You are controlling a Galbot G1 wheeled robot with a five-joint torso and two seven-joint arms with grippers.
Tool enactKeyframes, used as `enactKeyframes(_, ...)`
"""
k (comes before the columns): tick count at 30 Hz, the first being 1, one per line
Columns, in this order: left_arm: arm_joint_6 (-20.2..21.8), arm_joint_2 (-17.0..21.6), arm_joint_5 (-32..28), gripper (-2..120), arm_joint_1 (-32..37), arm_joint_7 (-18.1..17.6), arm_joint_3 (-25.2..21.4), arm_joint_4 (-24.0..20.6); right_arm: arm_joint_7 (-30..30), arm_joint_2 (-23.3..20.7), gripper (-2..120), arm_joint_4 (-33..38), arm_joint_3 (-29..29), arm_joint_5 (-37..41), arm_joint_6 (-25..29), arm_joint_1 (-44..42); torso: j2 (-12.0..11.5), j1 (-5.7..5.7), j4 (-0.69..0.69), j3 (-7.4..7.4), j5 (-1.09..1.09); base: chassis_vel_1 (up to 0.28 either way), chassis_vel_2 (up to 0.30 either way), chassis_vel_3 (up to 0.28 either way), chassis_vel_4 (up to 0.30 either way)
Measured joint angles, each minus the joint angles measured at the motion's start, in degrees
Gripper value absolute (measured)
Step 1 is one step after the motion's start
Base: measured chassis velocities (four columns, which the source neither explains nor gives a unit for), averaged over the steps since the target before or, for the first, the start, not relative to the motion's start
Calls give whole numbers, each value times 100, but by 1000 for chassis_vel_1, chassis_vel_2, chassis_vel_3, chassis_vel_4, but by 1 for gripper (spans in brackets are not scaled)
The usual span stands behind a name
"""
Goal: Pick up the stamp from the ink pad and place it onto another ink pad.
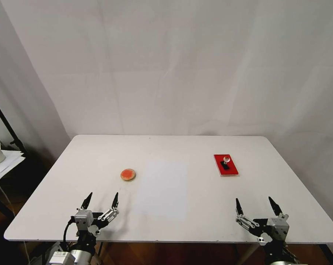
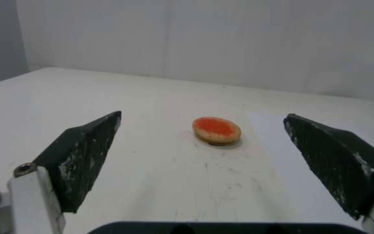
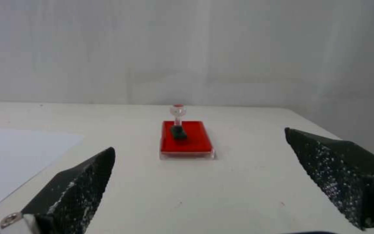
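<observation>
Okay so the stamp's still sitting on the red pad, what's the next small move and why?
Probably reach the right gripper forward to the stamp: it stands upright on the red ink pad straight ahead of that open gripper, while the left gripper faces the round ink pad, which is bare.

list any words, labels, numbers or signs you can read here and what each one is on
None can be read.
Flat red rectangular ink pad: no print visible.
Small stamp with black base and clear ball knob, standing on that pad: no marking legible.
Small round tan-rimmed orange-red ink pad: plain.
Pale sheet of paper on the white table: blank.
White label low on the left arm: too small and blurred to read.
</observation>
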Motion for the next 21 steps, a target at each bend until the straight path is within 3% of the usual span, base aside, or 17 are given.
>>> enactKeyframes(16,0,0,0,100,-1,0,0,0,12,-311,100,-132,3,377,-37,191,0,0,0,0,1,0,0,0,0)
enactKeyframes(21,0,0,0,100,0,0,0,0,18,-834,100,-365,-57,1134,-385,945,0,0,0,0,1,0,0,0,0)
